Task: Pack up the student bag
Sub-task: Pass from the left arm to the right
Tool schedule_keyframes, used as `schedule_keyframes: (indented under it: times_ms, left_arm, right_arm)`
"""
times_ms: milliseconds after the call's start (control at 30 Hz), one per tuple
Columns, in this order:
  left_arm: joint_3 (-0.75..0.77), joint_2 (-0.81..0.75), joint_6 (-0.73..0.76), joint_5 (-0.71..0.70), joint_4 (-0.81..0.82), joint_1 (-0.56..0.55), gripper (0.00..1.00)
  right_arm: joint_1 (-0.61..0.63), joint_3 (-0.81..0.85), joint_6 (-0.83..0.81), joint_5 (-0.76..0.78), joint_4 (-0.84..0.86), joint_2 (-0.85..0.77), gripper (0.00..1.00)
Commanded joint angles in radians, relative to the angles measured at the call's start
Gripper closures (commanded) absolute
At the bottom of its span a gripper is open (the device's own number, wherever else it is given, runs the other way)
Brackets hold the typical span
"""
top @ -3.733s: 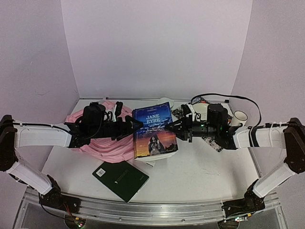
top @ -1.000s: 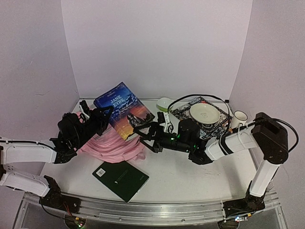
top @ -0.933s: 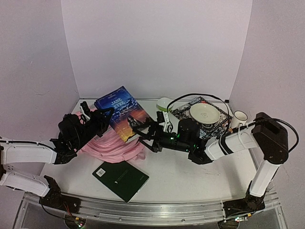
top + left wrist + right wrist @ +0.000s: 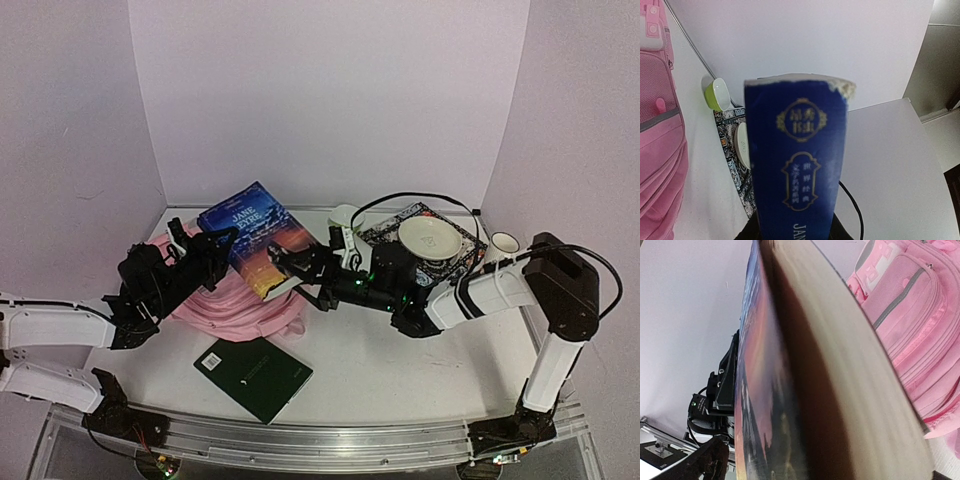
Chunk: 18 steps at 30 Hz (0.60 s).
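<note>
1. Top view: the student bag [image 4: 238, 310], a soft pink fabric backpack, lies flat on the left part of the white table [image 4: 400, 370], under the left arm.
2. Left gripper [image 4: 218, 245]: narrowly closed on the spine side of a thick blue Jane Eyre paperback [image 4: 255, 235], which is held tilted above the bag, cover facing up. Cannot tell whether the book touches the bag.
3. Right gripper [image 4: 290, 262]: jaws spread wide at the book's lower right edge. Pad contact not readable from above.
4. Also on the table: a dark green notebook [image 4: 252, 375] near the front, a lime-green bowl [image 4: 345, 215], a white plate [image 4: 430, 238] on a black-and-white patterned mat [image 4: 418, 212], and a white mug [image 4: 503, 243] far right.
5. Left wrist only: spine with gold ornaments and a frayed top corner, rising out of the gripper.
6. Right wrist only: cream page edge filling the frame between the fingers, one dark finger [image 4: 710, 460] close beside the cover. Grey trim on the bag pockets beyond.
</note>
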Motion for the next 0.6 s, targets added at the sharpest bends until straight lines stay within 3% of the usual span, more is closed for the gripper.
schedule_keyframes:
  times_ms: [0,200,567]
  left_arm:
    - [0.034,-0.068,-0.002,0.021,0.212,-0.017,1.00]
    - [0.093,-0.045,0.085,-0.005,0.213,-0.017,1.00]
    - [0.133,-0.009,0.103,-0.005,0.221,-0.017,1.00]
  right_arm:
    - [-0.019,0.053,0.013,0.009,0.509,-0.020,0.02]
    - [0.027,0.037,0.033,0.003,0.511,-0.007,0.02]
    - [0.084,0.067,0.045,0.006,0.512,0.023,0.02]
